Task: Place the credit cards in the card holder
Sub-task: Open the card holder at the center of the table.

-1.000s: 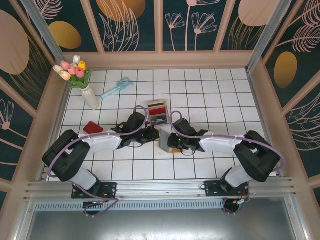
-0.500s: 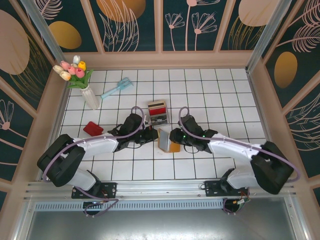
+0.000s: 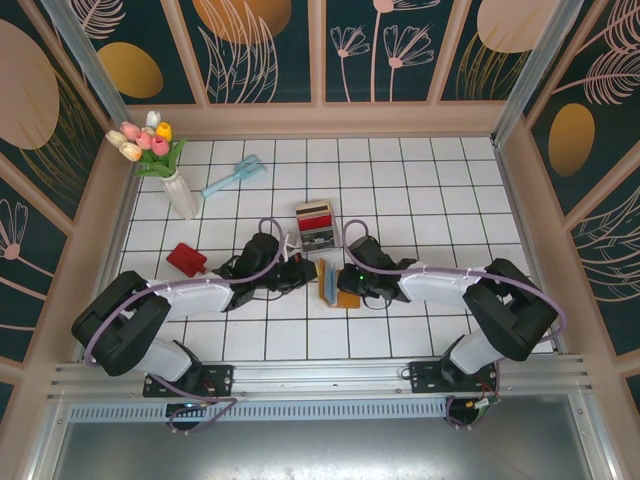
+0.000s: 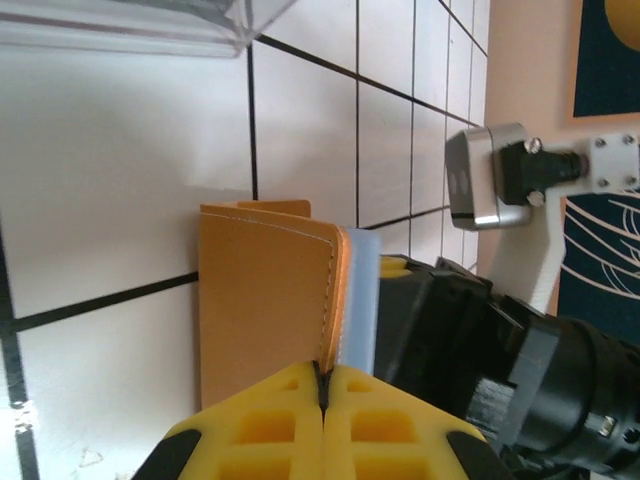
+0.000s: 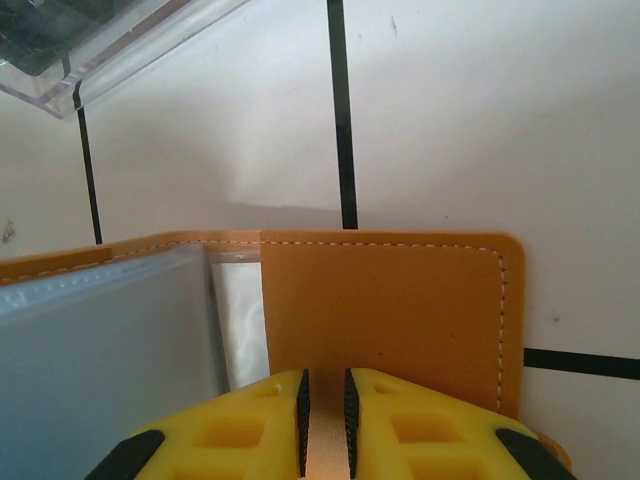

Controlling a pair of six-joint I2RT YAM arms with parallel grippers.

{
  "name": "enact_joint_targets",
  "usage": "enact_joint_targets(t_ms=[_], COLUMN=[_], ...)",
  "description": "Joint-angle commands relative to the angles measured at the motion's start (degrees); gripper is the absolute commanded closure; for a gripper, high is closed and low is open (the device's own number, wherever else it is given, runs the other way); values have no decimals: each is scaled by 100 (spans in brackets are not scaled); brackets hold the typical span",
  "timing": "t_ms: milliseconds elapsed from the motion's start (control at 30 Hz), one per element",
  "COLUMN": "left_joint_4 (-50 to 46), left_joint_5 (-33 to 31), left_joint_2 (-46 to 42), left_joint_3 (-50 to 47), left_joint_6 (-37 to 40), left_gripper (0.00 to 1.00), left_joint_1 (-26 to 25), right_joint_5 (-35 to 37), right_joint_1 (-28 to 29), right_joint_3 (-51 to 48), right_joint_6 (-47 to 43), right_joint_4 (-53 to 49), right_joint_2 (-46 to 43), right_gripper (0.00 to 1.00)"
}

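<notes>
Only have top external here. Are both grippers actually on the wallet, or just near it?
Observer: On it. In the left wrist view the left gripper is pinched shut on the card holder, at its stitched edge.
Operator: Right side?
Observer: The right gripper is over a leather flap, with a gap between its fingers.
Operator: Is it open?
Observer: Yes. The right wrist view shows the light blue lining exposed beside a clear pocket.

The card holder [image 5: 390,310] is matt stitched leather, the tray [image 5: 60,60] clear plastic, the table [image 5: 450,120] smooth tile.
</notes>
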Motion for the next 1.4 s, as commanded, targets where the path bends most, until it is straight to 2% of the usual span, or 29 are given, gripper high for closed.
enact_joint_targets(t_ms=[0,233,300,400,433,500,667,767,867,1000,1100,1167,1300,1367], left_joint_4=[33,-393,-359,-400,-425,-484,-796,-918,-1030,-1344,-1900,-2266,-2734,-2863], left_joint_5=[-265,-502,-514,-526,-534,-589,-759,-858,-957,-1297,-1899,-2370,-3141,-3379], left_joint_2=[-201,-291,-267,-257,-256,-255,-293,-308,-313,-436,-751,-1104,-1834,-2110], left_joint_3=[-140,-97,-110,-104,-101,-96,-100,-125,-146,-146,-168,-259,-476,-536], left_joint_6=[-126,86,64,100,116,151,317,403,475,505,450,317,49,-48], left_gripper=[100,100,100,100,100,100,100,100,100,86,64,53,45,45], left_joint_1=[-36,-31,-33,-31,-36,-30,-34,-33,-33,-29,-26,-27,-16,-9], right_joint_5=[353,1152,1021,185,-152,-360,-24,22,358,502,900,915,1045,1369], right_joint_1=[-50,-60,-53,-56,-49,-4,265,426,560,693,844,926,1150,1338], right_joint_3=[-72,86,54,1,52,212,764,1074,1345,1515,1629,1618,1741,1921], right_joint_6=[167,366,239,-28,-40,-17,-130,-251,-225,-308,-368,-417,-375,-243], right_joint_4=[-275,-1038,-836,-145,-6,-14,-533,-724,-1107,-1471,-1831,-1879,-2149,-2482], right_joint_2=[-403,-1752,-2085,-2211,-2105,-1731,-520,149,688,1131,1440,1633,2126,2442], right_gripper=[79,71,71,72,72,73,70,66,61,54,45,40,36,36])
